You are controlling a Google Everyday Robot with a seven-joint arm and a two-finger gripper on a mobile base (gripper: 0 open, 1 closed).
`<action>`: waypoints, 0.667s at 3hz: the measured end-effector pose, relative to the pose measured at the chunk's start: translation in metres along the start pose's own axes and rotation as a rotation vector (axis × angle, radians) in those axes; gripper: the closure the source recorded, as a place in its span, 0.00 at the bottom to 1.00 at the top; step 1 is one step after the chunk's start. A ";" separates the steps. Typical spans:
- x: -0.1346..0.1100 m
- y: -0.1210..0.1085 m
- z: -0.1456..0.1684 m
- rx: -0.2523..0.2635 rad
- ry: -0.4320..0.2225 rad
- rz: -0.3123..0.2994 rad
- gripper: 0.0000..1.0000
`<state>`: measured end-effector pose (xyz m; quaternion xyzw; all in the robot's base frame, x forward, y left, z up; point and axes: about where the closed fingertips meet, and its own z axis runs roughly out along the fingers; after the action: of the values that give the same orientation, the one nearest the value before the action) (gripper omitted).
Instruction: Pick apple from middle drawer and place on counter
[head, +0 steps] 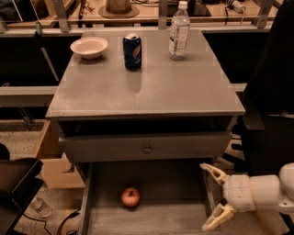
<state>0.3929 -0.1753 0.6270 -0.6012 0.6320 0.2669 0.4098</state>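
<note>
Apple seen in camera view on wood floor of open middle drawer, left of centre, apart from side walls. Gripper held low at right, by drawer's right wall, well apart from apple. White arm laid level from right edge; fingers pointed left, spread wide, nothing gripped. Surface above: bowl, soda can, water bottle lined along back edge; open room across front half.

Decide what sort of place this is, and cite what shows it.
Probably a robotics lab or workshop, not a home kitchen: a white robot pincer hangs open at the right of the pulled-out middle drawer, a cluttered workbench stands behind the counter, and a cardboard box sits on the floor.
</note>
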 end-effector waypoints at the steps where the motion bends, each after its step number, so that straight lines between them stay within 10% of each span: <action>1: 0.033 -0.006 0.054 -0.050 0.011 0.044 0.00; 2: 0.059 -0.009 0.100 -0.078 -0.020 0.091 0.00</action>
<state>0.4243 -0.1251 0.5271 -0.5848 0.6436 0.3155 0.3798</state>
